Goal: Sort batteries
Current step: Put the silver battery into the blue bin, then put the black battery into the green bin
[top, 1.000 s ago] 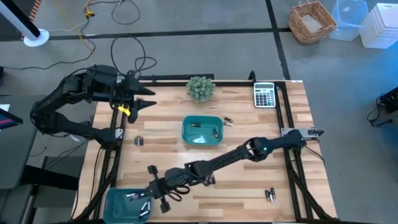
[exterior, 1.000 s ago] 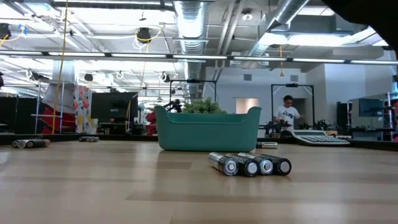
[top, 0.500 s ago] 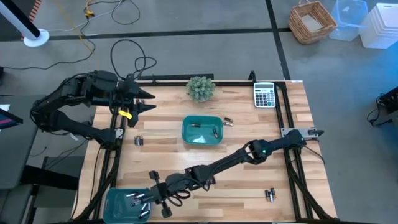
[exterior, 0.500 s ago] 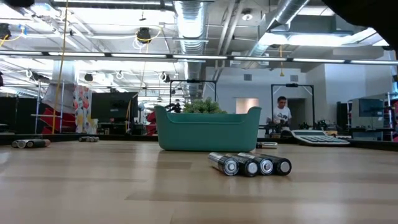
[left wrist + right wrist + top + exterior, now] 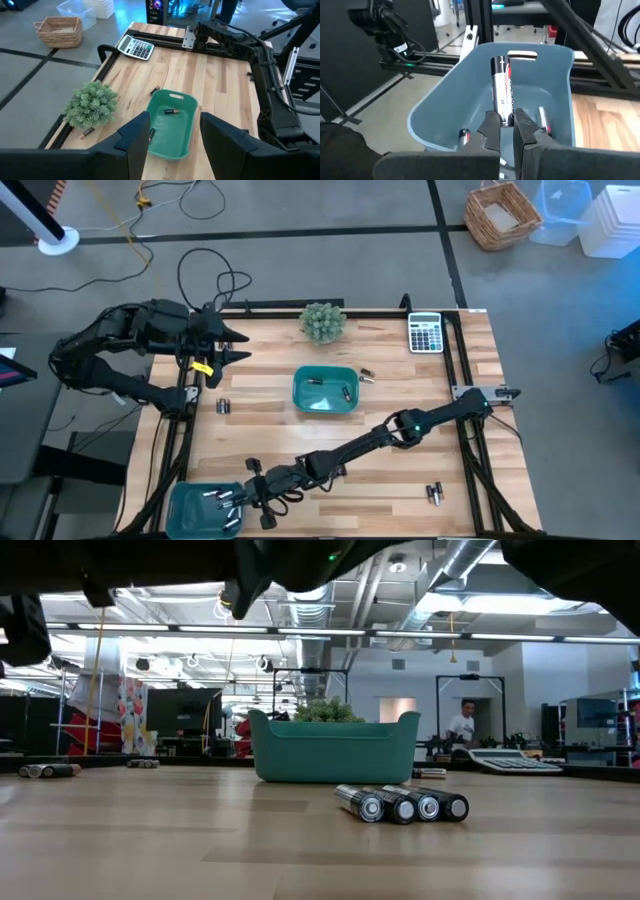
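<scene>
The left gripper hangs over the far left edge of the bench. Its fingers are spread apart and hold nothing. Just past that edge black cables lie looped on the floor.

Near the left side of the bench three batteries lie side by side on the wood.

At the near left corner sits a blue tray, right at the bench edge. The right arm reaches all the way across to it. The right gripper hangs over the tray. Its fingers are pressed on the battery, pinching one end. The battery is long and thin, and it sticks straight out from the fingers, its length running along the tray's long side toward the tray's far wall. More batteries lie on the bottom of the tray, with bare room between them.

In the middle of the bench sits a green tray with two batteries inside. One more battery lies just beside its right side. A small plant stands at the far edge behind it.

There is much bare wood to the right of the green tray. A calculator lies in the far right corner. Near the near right edge two batteries lie side by side, touching.
</scene>
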You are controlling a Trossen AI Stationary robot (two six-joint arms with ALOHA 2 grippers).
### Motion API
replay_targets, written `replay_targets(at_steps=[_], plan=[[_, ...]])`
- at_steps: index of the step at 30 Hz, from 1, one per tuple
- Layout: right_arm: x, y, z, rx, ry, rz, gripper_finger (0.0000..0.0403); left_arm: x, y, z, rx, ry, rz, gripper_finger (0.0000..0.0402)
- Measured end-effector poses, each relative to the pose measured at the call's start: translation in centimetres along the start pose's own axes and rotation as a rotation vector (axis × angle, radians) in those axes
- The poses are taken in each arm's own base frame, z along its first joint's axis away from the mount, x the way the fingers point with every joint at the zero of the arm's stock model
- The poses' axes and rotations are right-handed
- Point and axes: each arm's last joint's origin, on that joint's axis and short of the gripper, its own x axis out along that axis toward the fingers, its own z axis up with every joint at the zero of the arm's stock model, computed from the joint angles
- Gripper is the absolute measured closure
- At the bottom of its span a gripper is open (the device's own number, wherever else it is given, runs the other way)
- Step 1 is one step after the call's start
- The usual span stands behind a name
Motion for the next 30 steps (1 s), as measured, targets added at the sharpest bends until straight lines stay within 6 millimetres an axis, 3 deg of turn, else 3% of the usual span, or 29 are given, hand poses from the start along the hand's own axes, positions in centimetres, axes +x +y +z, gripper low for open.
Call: replay_targets(at_steps=[9,26,30], plan=[[0.2,-0.6,-0.8,0.028,0.023,-0.028,0.0379,0.0,0.0,0.0,-0.006,0.000,0.002,0.0233],[0.2,-0.3,-0.5,-0.064,-0.004,-0.019,0.0212,0.0,0.0,-0.2,0.000,0.019,0.004,0.0233],[-0.5,-0.4,1.5,-0.118,-0.017,-0.025,0.0201,0.0,0.0,-0.2,-0.005,0.020,0.005,0.0233]])
